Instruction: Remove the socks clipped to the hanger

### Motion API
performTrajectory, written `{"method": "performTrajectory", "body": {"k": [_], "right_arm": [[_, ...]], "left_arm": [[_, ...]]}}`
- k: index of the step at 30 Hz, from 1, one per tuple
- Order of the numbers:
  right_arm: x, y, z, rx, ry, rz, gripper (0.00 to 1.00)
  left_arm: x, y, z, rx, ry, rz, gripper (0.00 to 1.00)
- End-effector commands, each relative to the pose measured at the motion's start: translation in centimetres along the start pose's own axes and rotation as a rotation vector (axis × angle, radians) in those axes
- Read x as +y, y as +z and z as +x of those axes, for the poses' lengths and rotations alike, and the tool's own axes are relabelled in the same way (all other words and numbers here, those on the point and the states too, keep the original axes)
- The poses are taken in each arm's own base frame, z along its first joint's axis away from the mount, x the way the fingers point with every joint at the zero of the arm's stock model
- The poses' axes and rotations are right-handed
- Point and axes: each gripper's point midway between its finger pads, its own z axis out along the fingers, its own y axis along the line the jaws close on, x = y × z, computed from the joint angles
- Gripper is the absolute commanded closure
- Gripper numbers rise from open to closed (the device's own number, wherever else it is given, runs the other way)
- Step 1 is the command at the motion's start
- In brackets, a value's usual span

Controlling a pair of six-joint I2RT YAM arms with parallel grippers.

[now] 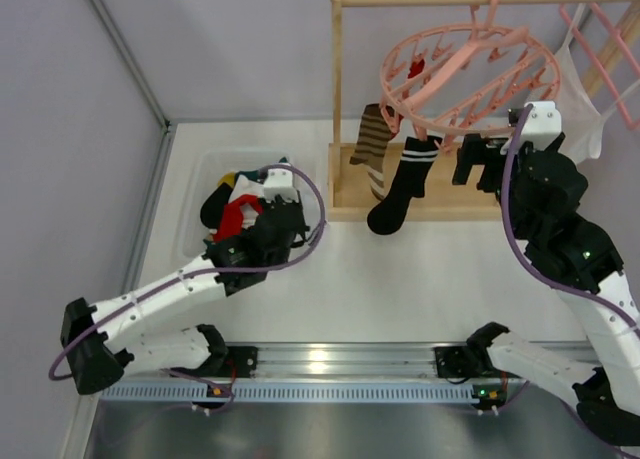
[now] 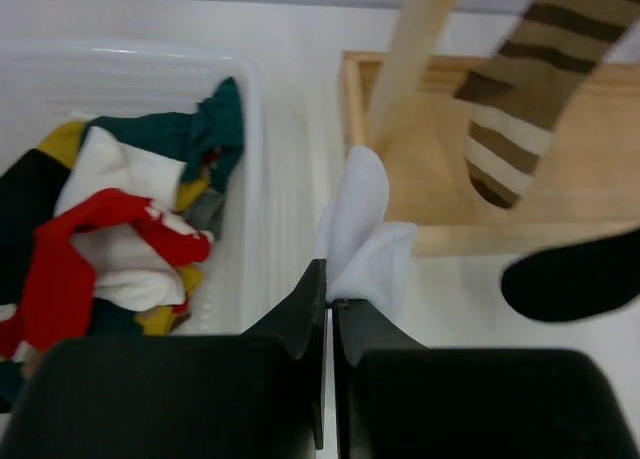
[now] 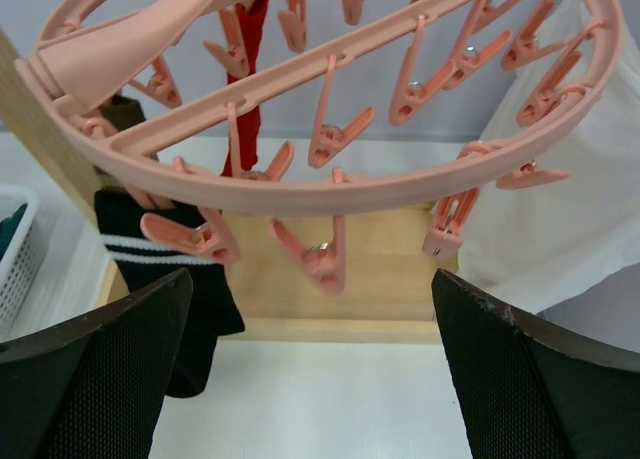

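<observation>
The round pink hanger [image 1: 470, 74] hangs by its hook from the wooden stand's top bar. A brown striped sock [image 1: 372, 144], a black sock with white stripes [image 1: 405, 184] and a red sock [image 1: 416, 69] are clipped to it. My left gripper [image 1: 283, 194] is shut on a white sock [image 2: 365, 229], held beside the white basket's right rim; its jaws [image 2: 330, 289] pinch the fabric. My right gripper [image 1: 478, 164] is open and empty just below the ring's near edge [image 3: 330, 189], its gap [image 3: 315, 369] under empty clips. The red sock [image 3: 245, 69] and black sock [image 3: 160, 269] hang to its left.
A white basket [image 1: 195, 194] at the left holds several loose socks [image 2: 90, 249]. The wooden stand's post [image 1: 337, 89] and base [image 1: 440, 194] lie behind the hanging socks. A large white cloth [image 3: 560, 209] and a straight-barred pink rack [image 1: 605, 39] hang at the right.
</observation>
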Motion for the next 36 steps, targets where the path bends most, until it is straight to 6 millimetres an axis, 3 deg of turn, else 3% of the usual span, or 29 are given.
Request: {"method": "performTrajectory", "body": {"k": [1,2,4,9,10,11,12,14,15,17,18,19,21,25,27,28,29,30,31,36], "right_arm": [[1.2,-1.0,0.8,0.039,0.001,-0.106,0.01],[1.3,-1.1,1.1,0.044,0.003,-0.116,0.00],[1.4,-1.6,1.0,0.032,0.019,-0.135,0.01],[1.7,-2.2,1.4,0.029,0.025,-0.171,0.01],[1.7,-2.2,1.4,0.032,0.022,-0.172,0.01],[1.7,-2.3,1.5,0.034,0.021,-0.172,0.01],[1.6,-2.3,1.6,0.034,0.019,-0.172,0.01],[1.6,-2.4,1.7,0.032,0.022,-0.171,0.01],[1.5,-2.4,1.9,0.031,0.022,-0.169,0.01],[1.4,-2.2,2.4,0.034,0.027,-0.157,0.01],[1.4,-2.1,2.7,0.041,0.026,-0.153,0.01],[1.5,-1.9,3.2,0.052,0.023,-0.152,0.01],[1.6,-1.8,3.7,0.062,0.025,-0.155,0.00],[2.0,-2.2,5.2,0.075,0.047,-0.179,0.01],[2.0,-3.0,5.0,0.041,0.080,-0.203,0.01],[2.5,-3.1,5.7,0.049,0.090,-0.233,0.00],[2.5,-3.7,5.6,0.028,0.106,-0.250,0.00],[2.9,-4.0,5.5,0.017,0.118,-0.279,0.00],[3.1,-4.2,5.8,0.023,0.127,-0.293,0.01],[3.8,-6.0,5.2,-0.023,0.153,-0.387,0.01]], "left_arm": [[3.1,-0.1,-1.9,0.012,-0.056,-0.054,1.00],[5.0,0.5,-2.9,0.012,-0.068,-0.112,1.00],[6.3,1.5,-4.4,0.013,-0.103,-0.144,1.00],[12.6,6.4,-6.1,0.073,-0.217,-0.232,1.00],[13.2,7.3,-7.2,0.065,-0.235,-0.238,1.00],[15.1,8.0,-7.7,0.062,-0.252,-0.277,1.00],[15.6,9.7,-6.6,0.107,-0.250,-0.282,1.00],[16.5,11.1,-7.3,0.109,-0.267,-0.288,1.00],[16.8,11.8,-6.8,0.127,-0.272,-0.290,0.93],[17.1,12.9,-5.7,0.153,-0.285,-0.309,0.64],[17.1,13.1,-5.3,0.161,-0.291,-0.316,0.27],[17.2,13.2,-4.5,0.174,-0.313,-0.325,0.14],[17.0,13.0,-4.1,0.182,-0.333,-0.321,0.02],[15.1,11.8,-2.9,0.206,-0.371,-0.258,0.02],[13.3,11.0,-3.5,0.173,-0.359,-0.207,0.02],[10.9,10.5,-2.4,0.187,-0.317,-0.148,0.02],[9.5,10.1,-3.5,0.141,-0.306,-0.107,0.02],[7.8,9.7,-2.9,0.138,-0.284,-0.057,0.02],[4.4,8.8,-2.6,0.134,-0.232,0.043,0.02],[-6.6,4.9,-3.4,-0.076,-0.096,0.523,0.02]]}}
